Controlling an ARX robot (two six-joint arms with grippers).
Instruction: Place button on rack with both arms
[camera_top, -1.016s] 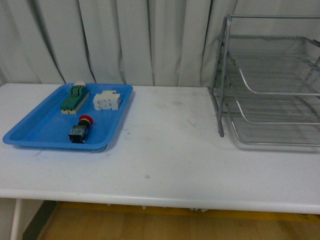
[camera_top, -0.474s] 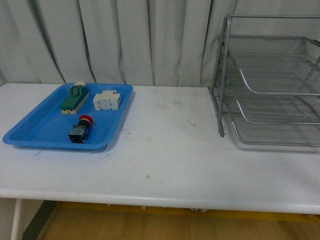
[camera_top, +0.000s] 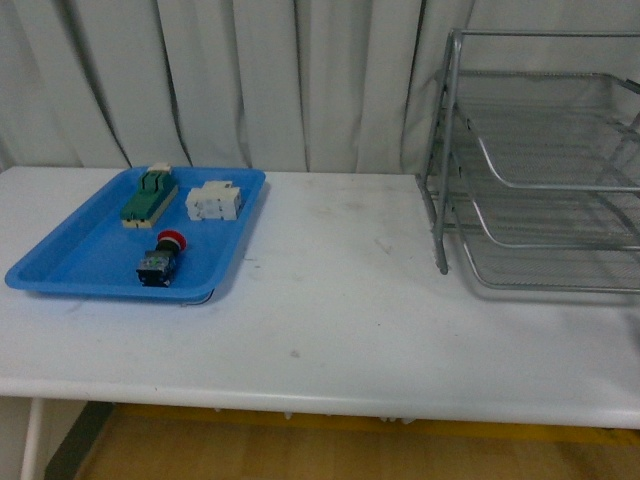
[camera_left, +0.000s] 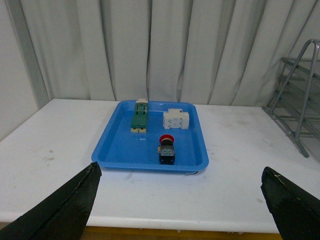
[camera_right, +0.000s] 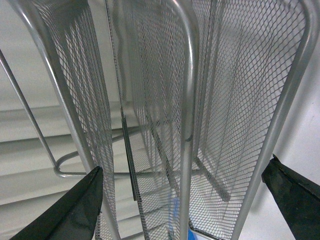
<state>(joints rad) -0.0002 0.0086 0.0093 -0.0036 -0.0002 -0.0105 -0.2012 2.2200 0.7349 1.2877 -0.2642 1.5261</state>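
The button (camera_top: 163, 258), red cap on a dark body, lies in the near part of a blue tray (camera_top: 60, 268) at the table's left. In the left wrist view the button (camera_left: 167, 149) lies ahead of my open left gripper (camera_left: 181, 172), well beyond its fingertips, with nothing between them. The silver wire-mesh rack (camera_top: 540, 180) stands at the far right of the table. My right gripper (camera_right: 185, 167) is open and looks closely at the rack's mesh tiers and tubes (camera_right: 187, 100). Neither arm shows in the front view.
The blue tray also holds a green-and-cream block (camera_top: 150, 196) and a white terminal block (camera_top: 214, 201) behind the button. White curtains hang behind the white table (camera_top: 330, 300). The rack's frame (camera_left: 300, 90) shows at the edge of the left wrist view.
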